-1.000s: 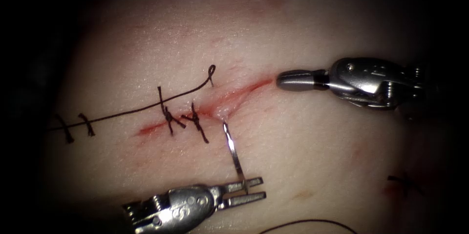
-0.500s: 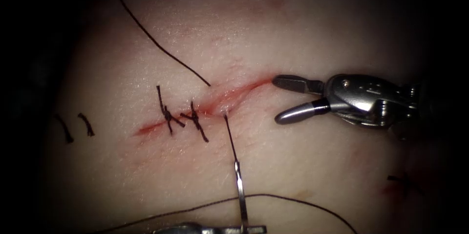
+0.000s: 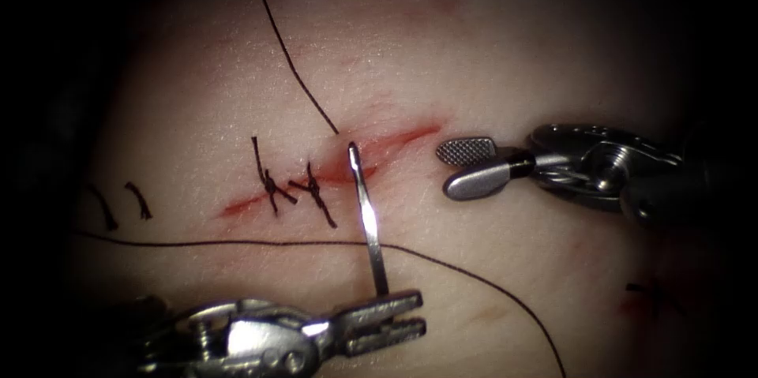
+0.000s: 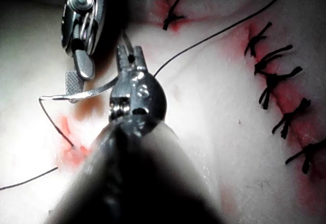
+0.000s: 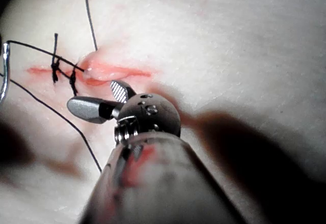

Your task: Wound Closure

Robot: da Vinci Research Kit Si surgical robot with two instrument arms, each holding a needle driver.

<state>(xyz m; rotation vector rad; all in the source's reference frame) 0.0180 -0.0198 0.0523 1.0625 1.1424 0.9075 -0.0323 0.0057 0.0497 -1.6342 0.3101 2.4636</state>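
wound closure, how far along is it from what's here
Two knotted stitches already close the cut's left part. In hand: the left tool holds the needle near one end, its body free above the tissue, thread trailing. The right tool is open, holding nothing. The cut to the right remains open.

Left tool (image 4: pixel 128 55) grips the curved needle (image 4: pixel 76 95) near one end, needle clear of the tissue (image 4: pixel 204 112). Thread (image 4: pixel 53 124) runs from it into the cut (image 4: pixel 71 150). Right tool (image 4: pixel 79 76) just beside, jaws apart. Knotted stitches (image 4: pixel 275 81) nearby.

Nothing besides task items in view.
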